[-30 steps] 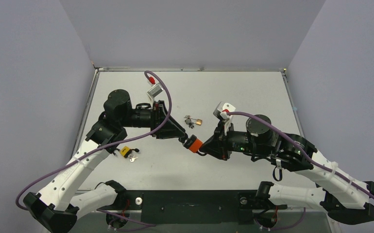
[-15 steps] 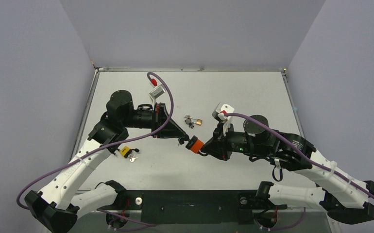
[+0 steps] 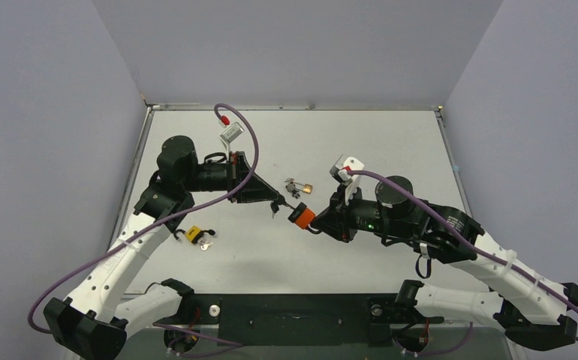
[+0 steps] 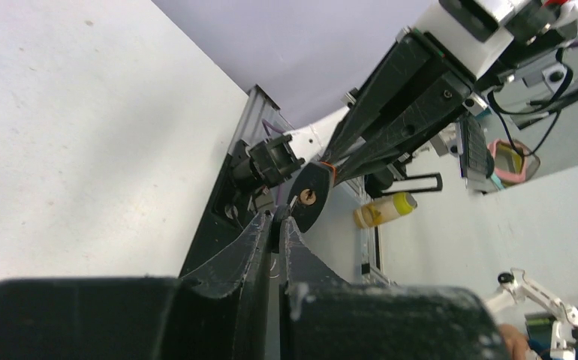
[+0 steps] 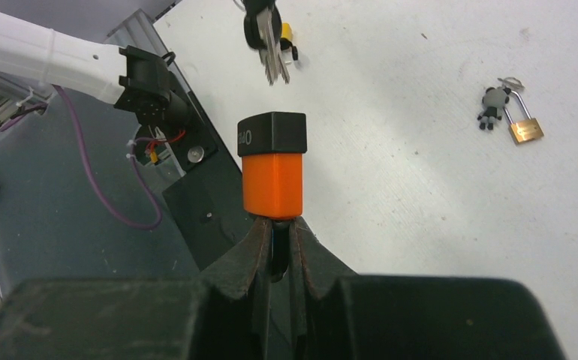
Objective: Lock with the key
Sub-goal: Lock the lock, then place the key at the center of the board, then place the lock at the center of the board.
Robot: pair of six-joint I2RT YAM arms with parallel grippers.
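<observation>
Orange lock (image 5: pixel 272 182), pinched by your right end effector (image 5: pixel 275 234), faces the key (image 5: pixel 269 41) clamped in your left end effector (image 4: pixel 277 221) (not yet inserted); next, steer its tip into the keyhole (image 4: pixel 308 196).

White lettering is printed on the side face of the black cap (image 5: pixel 272 133) of the orange padlock (image 5: pixel 272 184), as seen in the right wrist view. The characters are turned sideways and cut off at the cap's left edge. A rounded character like an O or 0 can be made out, but the whole marking cannot be read.
</observation>
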